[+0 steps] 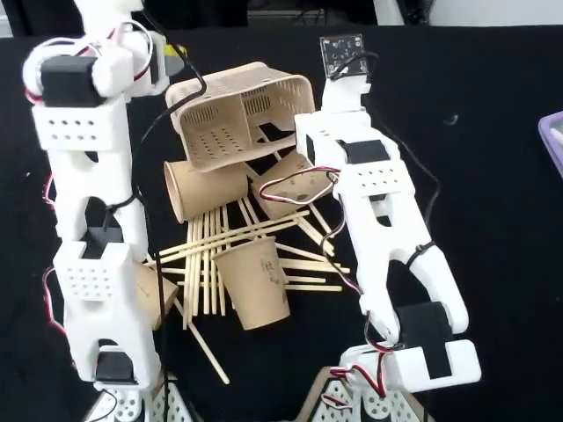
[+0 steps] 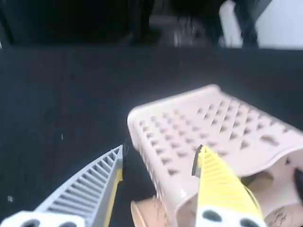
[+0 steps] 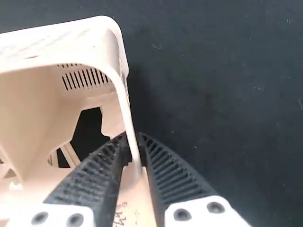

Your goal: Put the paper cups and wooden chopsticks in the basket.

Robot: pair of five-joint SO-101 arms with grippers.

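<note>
The beige perforated basket [image 1: 237, 114] lies tipped on its side at the back of the black table, its mouth facing the pile. Brown paper cups lie on their sides: one [image 1: 204, 189] just below the basket, one [image 1: 290, 185] beside it, one [image 1: 253, 281] in the middle. Another cup [image 1: 151, 297] is half hidden behind the left arm. Wooden chopsticks [image 1: 220, 255] are scattered among them. My right gripper [image 3: 131, 152] is shut on the basket's side wall [image 3: 124, 90]. My left gripper [image 2: 158, 153] hangs open above the basket's [image 2: 213, 127] outer corner, holding nothing.
A purple container's edge [image 1: 552, 141] shows at the far right. Both arm bases stand at the table's front edge. Bare black table lies to the right of the right arm and behind the basket.
</note>
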